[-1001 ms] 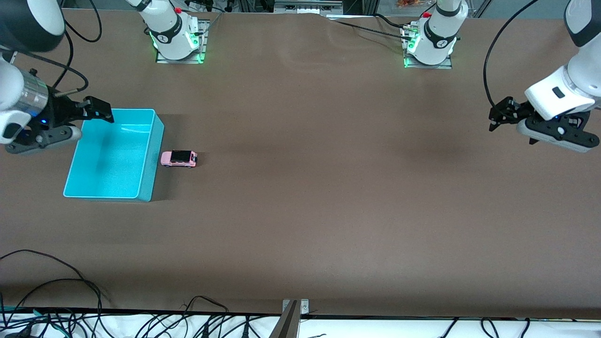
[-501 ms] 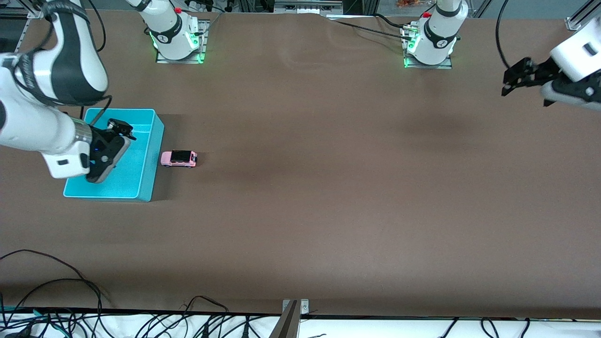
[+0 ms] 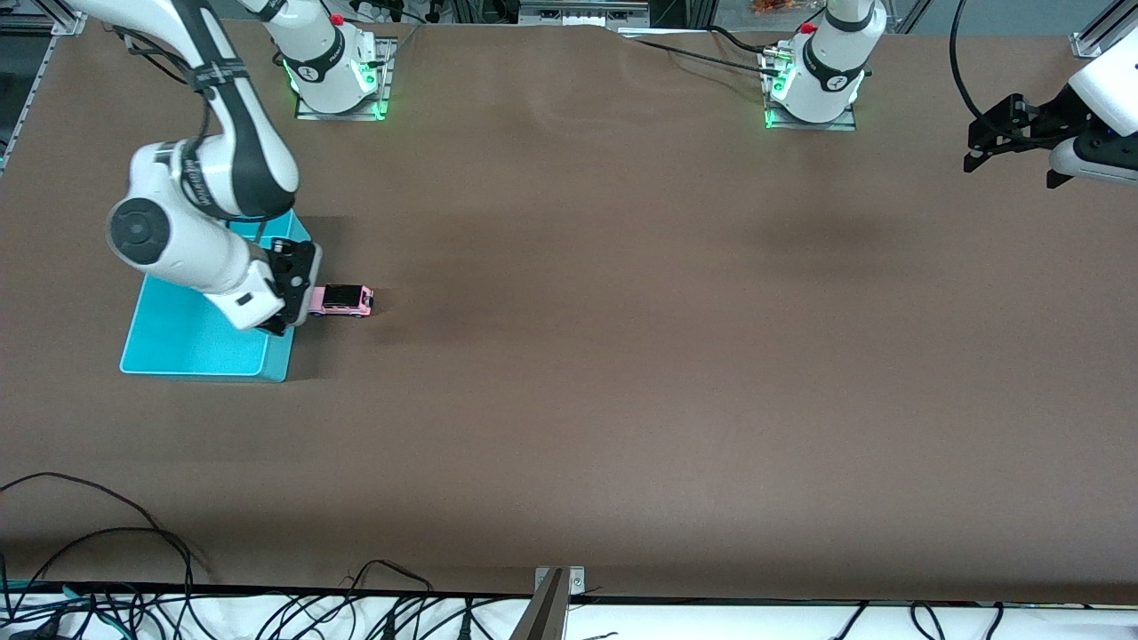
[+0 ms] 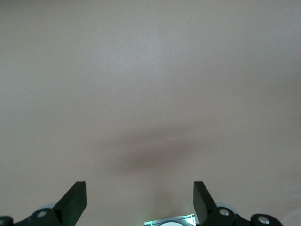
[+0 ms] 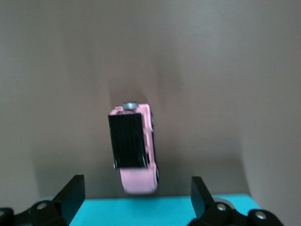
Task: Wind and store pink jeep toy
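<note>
Pink jeep toy (image 3: 339, 300) sits on the brown table (image 3: 622, 356), wheels down, black roof up, just beside the turquoise bin (image 3: 191, 347) on the side toward the L arm's end. I see a thin gap between toy and bin wall in front view, so apart, not touching. It's outside the bin, not stored.

R gripper (image 3: 298, 289) hangs over the bin's rim nearest the toy, w/ the arm reaching down from its base at the top of front view and covering much of the bin. From the R wrist view I get the toy (image 5: 133, 148) lengthwise, centred between my two fingertips (image 5: 73, 193), bin edge (image 5: 160, 212) showing as a turquoise strip close to the cam. R gripper (image 5: 136, 195) is spread wide, nothing in it, fingers clear of the toy on both sides. One end of the toy has a small grey round bit; can't tell what it is.

L gripper (image 3: 1000, 138) is up in the air over the L arm's end of the table, well apart from toy and bin; that arm is waiting. L wrist view shows bare table surface (image 4: 150, 94) w/ a soft shadow, part of an arm base w/ green light at the bottom edge, and the L gripper (image 4: 139, 200) w/ its fingers spread wide, holding nothing.

Both arm bases (image 3: 333, 67) glow green at the table's top edge in front view. Loose black cables (image 3: 107, 569) lie along the table edge nearest the front cam.
</note>
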`<control>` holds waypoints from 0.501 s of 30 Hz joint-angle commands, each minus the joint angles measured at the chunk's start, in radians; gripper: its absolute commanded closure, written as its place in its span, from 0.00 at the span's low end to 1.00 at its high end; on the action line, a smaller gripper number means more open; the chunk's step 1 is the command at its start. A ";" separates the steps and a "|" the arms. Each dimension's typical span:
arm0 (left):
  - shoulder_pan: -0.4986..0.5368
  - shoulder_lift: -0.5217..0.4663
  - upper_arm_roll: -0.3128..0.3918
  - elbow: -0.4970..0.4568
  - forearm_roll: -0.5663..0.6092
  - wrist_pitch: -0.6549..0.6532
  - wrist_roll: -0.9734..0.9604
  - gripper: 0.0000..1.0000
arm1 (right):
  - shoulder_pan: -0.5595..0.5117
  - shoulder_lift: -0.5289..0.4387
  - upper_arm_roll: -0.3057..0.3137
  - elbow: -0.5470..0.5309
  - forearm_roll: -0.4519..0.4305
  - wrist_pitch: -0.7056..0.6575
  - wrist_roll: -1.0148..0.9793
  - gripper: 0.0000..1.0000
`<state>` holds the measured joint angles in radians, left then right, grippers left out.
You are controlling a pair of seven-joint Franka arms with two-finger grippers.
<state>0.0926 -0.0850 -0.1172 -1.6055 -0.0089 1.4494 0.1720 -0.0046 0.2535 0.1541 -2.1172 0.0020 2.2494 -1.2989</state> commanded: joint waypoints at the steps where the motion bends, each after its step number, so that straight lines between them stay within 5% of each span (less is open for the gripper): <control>1: -0.004 0.034 -0.002 0.058 -0.017 -0.029 -0.012 0.00 | -0.003 -0.031 0.005 -0.139 0.015 0.163 -0.089 0.00; 15: -0.011 0.116 -0.004 0.159 -0.014 -0.029 -0.002 0.00 | -0.003 0.059 0.005 -0.179 0.015 0.349 -0.122 0.00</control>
<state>0.0910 -0.0119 -0.1196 -1.5014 -0.0089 1.4485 0.1712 -0.0031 0.2746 0.1582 -2.2897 0.0020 2.5429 -1.3881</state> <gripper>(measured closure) 0.000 0.000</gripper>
